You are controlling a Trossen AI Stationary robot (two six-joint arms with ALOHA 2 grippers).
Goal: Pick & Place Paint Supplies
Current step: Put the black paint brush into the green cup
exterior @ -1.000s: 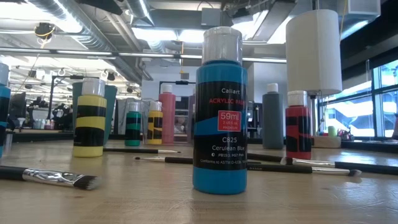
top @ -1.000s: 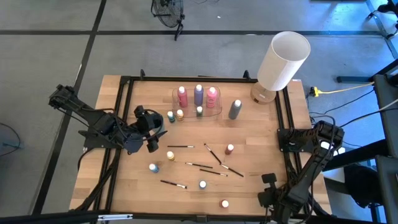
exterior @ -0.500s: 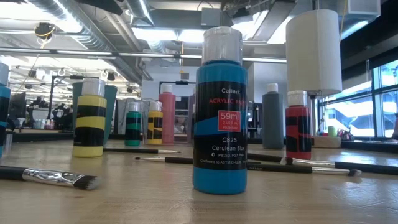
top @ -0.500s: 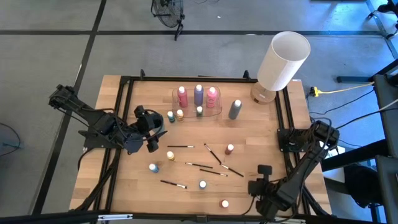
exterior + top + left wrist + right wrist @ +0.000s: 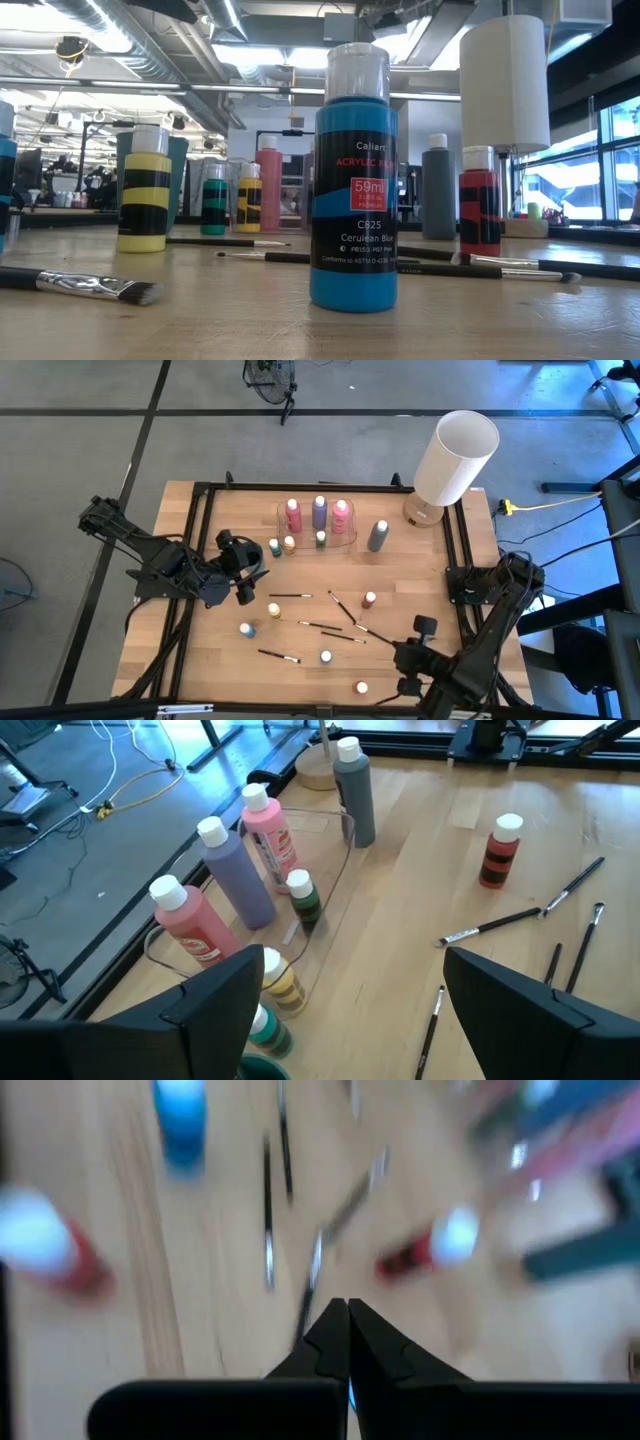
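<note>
L gripper (image 5: 243, 573) open, R gripper (image 5: 403, 657) closed

Three tall bottles, pink (image 5: 292, 514), purple (image 5: 319, 512) and pink (image 5: 340, 515), stand upright in a row at the far side of the table; a grey bottle (image 5: 378, 535) stands beside them. Small white-capped bottles, among them a red one (image 5: 369, 600) and a blue one (image 5: 247, 629), stand scattered among thin paintbrushes (image 5: 291, 596) that lie flat.

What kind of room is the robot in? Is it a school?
Probably a lab or workshop, not a classroom. The ceiling shows bare pipes and strip lights, the floor is plain grey, and paint bottles stand on a framed wooden table.
</note>
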